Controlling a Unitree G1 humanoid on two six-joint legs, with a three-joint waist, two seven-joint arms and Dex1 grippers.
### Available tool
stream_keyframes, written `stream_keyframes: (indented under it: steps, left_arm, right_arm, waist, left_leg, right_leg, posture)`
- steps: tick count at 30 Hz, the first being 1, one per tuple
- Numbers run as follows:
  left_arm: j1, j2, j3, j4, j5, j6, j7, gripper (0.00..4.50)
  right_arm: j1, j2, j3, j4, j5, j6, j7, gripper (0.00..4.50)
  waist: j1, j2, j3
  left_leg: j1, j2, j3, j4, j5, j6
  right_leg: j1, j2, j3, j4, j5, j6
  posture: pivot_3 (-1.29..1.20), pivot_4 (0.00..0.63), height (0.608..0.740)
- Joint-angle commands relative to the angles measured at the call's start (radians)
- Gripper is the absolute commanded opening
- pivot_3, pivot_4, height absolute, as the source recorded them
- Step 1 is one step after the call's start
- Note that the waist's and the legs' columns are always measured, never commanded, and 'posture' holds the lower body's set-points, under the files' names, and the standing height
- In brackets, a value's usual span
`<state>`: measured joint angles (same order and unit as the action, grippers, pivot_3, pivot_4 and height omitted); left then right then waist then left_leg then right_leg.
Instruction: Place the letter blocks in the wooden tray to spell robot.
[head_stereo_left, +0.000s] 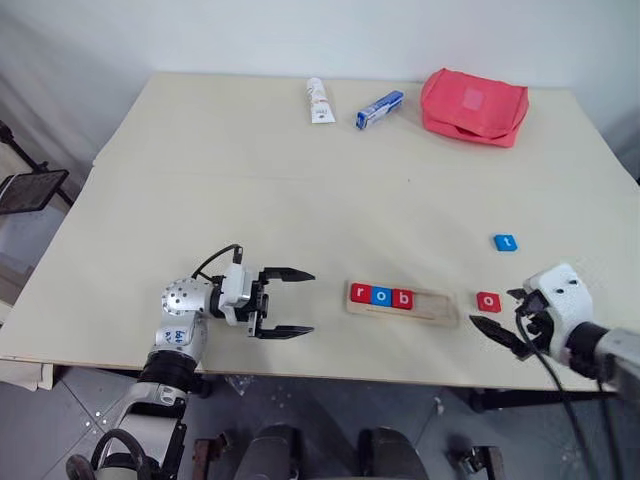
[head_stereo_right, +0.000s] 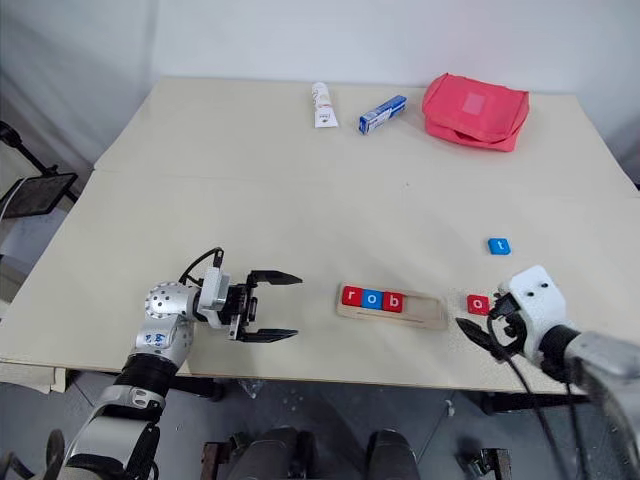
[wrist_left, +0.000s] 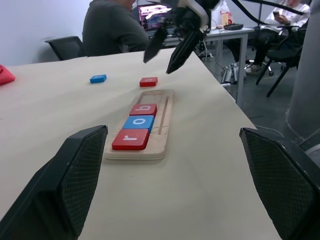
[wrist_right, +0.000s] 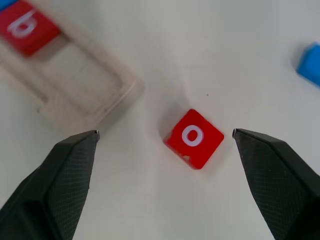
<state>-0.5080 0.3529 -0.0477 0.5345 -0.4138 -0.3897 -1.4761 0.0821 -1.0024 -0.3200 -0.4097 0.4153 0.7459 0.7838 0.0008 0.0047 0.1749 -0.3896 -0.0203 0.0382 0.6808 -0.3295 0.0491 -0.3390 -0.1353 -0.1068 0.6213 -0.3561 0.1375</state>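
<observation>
Held three tiles, r, o, b, in the left part of the wooden tray (head_stereo_left: 402, 304). Lay flat just right of it: red o tile (head_stereo_left: 488, 300), under right claw (head_stereo_left: 500, 318), fingers spread, empty. Lay farther off: blue t tile (head_stereo_left: 505, 242); left claw (head_stereo_left: 288, 302) spread, empty.

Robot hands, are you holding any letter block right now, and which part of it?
No, nothing is held. The right gripper is open above the red o block, and the left gripper is open and empty.
</observation>
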Motion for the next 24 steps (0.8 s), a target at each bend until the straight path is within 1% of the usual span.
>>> stream_keyframes:
  steps: [1, 4, 8, 11, 15, 18, 24]
  left_arm:
    - [-0.007, -0.004, 0.003, -0.013, 0.004, -0.01, -0.004, 4.5]
    - [0.007, -0.001, 0.003, -0.032, 0.001, -0.008, -0.008, 4.5]
    - [0.025, 0.006, 0.008, -0.055, 0.002, -0.007, 0.002, 4.5]
    - [0.049, 0.012, 0.01, -0.086, 0.001, -0.002, 0.014, 4.5]
    - [0.084, 0.022, 0.012, -0.132, 0.0, 0.012, 0.036, 4.5]
    - [0.102, 0.029, 0.012, -0.155, -0.001, 0.02, 0.05, 4.5]
    - [0.12, 0.029, 0.006, -0.181, 0.001, 0.029, 0.069, 4.5]
  right_arm:
    - [-0.062, -0.085, 0.079, 0.138, -0.06, -0.157, 0.154, 4.48]
    - [-0.193, -0.146, 0.203, 0.317, -0.144, -0.301, 0.273, 4.48]
    - [-0.377, -0.131, 0.337, 0.531, -0.233, -0.448, 0.383, 4.48]
    - [-0.45, -0.113, 0.394, 0.637, -0.28, -0.526, 0.433, 4.48]
    - [-0.487, -0.1, 0.431, 0.697, -0.306, -0.57, 0.485, 4.48]
    - [-0.489, -0.097, 0.442, 0.716, -0.322, -0.595, 0.503, 3.89]
    - [-0.477, -0.076, 0.424, 0.704, -0.334, -0.592, 0.484, 1.88]
  waist:
    - [0.0, 0.0, 0.0]
    - [-0.002, 0.0, 0.0]
    - [-0.001, 0.0, 0.0]
    - [0.0, 0.0, 0.0]
    - [0.001, 0.0, 0.0]
    - [0.001, 0.0, 0.0]
    - [0.0, -0.001, 0.0]
  left_leg:
    - [0.0, 0.0, 0.0, 0.0, 0.0, 0.0]
    - [0.0, 0.0, 0.0, 0.0, 0.0, 0.0]
    - [0.0, 0.0, 0.0, 0.001, 0.0, 0.0]
    - [-0.001, 0.0, 0.0, 0.001, 0.0, 0.0]
    - [-0.002, 0.0, -0.001, 0.001, 0.0, 0.0]
    - [-0.002, 0.0, -0.002, 0.001, 0.0, 0.0]
    - [-0.001, 0.0, -0.002, 0.002, 0.0, 0.0]
  right_leg:
    - [0.0, 0.0, 0.0, 0.0, 0.0, 0.0]
    - [0.0, -0.001, -0.001, 0.001, 0.0, 0.0]
    - [0.0, -0.001, -0.002, 0.0, 0.0, 0.0]
    - [-0.001, -0.002, -0.004, 0.0, 0.0, 0.0]
    - [-0.001, -0.003, -0.007, 0.001, 0.0, 0.0]
    - [0.0, -0.003, -0.008, 0.001, 0.0, 0.0]
    - [0.001, -0.004, -0.009, 0.001, 0.0, 0.0]
  posture:
    - [0.0, 0.15, 0.74]
    - [0.0, 0.15, 0.74]
    - [0.0, 0.15, 0.74]
    - [0.0, 0.15, 0.74]
    - [0.0, 0.15, 0.74]
    - [0.0, 0.15, 0.74]
    - [0.0, 0.15, 0.74]
